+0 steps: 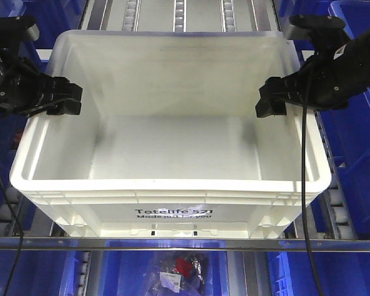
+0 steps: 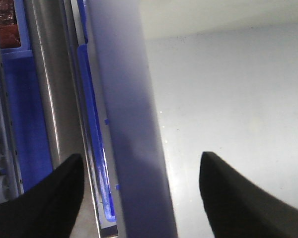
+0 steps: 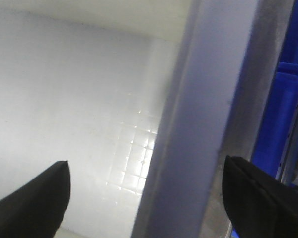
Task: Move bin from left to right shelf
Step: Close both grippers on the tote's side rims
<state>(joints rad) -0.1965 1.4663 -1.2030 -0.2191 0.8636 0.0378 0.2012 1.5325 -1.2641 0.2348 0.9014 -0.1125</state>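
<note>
We face the bin [image 1: 172, 190], a large white rectangular plastic tote with smooth translucent walls, a ribbed rim and the black print "Totelife 521 Made just for you" on its front. It sits on a metal roller shelf [image 1: 172, 244], flanked by glossy blue bins [image 1: 357, 123]. The black left gripper [image 1: 68, 100] straddles the tote's left wall, its tapered fingers [image 2: 44, 203] spread apart, one outside and one inside. The right gripper [image 1: 270, 100] straddles the right wall the same way, fingers [image 3: 25, 203] parted over a faintly gridded floor. Below the shelf lies a crinkled clear bag [image 1: 179, 271].
</note>
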